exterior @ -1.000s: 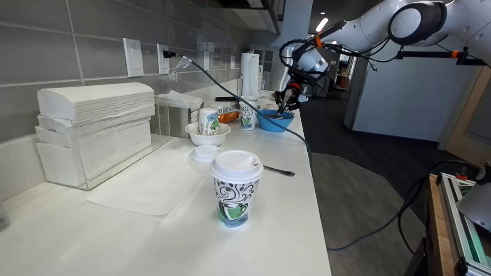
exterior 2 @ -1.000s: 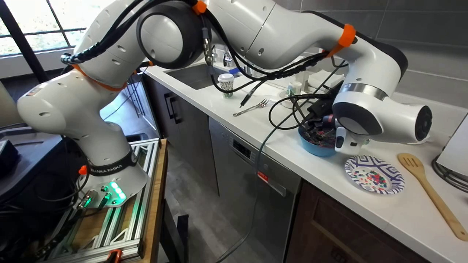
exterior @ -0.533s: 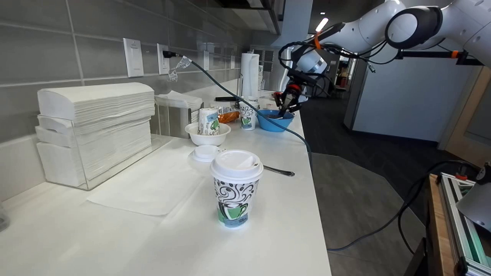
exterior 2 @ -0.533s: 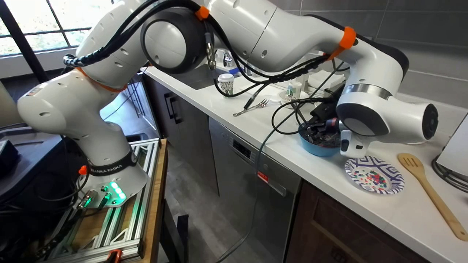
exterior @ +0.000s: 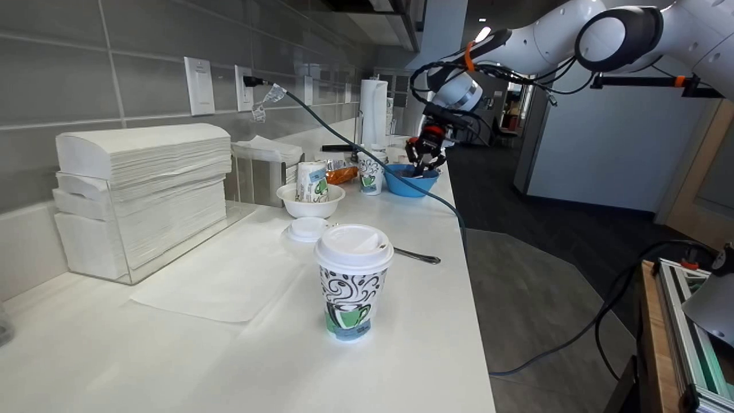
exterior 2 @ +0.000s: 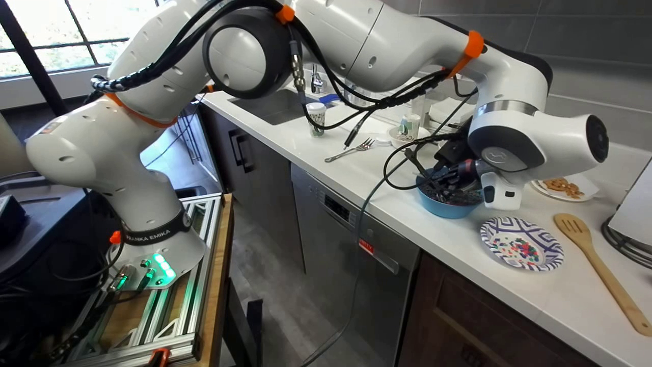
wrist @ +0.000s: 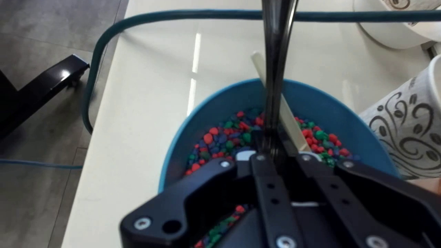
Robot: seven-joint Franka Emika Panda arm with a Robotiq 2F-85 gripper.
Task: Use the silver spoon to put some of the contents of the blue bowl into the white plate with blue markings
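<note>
The blue bowl (exterior: 395,186) stands on the counter and also shows in an exterior view (exterior 2: 445,208) and the wrist view (wrist: 320,98). It holds small red, green and dark blue pebbles. My gripper (wrist: 274,141) is over and partly inside it, shut on a dark, shiny metal handle, the silver spoon (wrist: 275,62). The handle sticks up past the far rim; the scoop end is hidden under the fingers. The gripper also shows in both exterior views (exterior 2: 443,184) (exterior: 423,167). The white plate with blue markings (exterior 2: 542,237) lies beside the bowl, with some coloured pebbles on it.
A cream flat stick (wrist: 291,119) leans in the bowl beside the spoon. A paper cup (wrist: 406,127) stands next to the bowl. A cable (wrist: 206,14) crosses the counter. A wooden spatula (exterior 2: 598,257), a plate of brown food (exterior 2: 588,189) and a fork (exterior 2: 351,152) lie on it.
The wrist has shifted slightly and tilted, uncovering the plate of brown food. The gripper stays at the bowl with the spoon. The bowl and the patterned plate have not moved.
</note>
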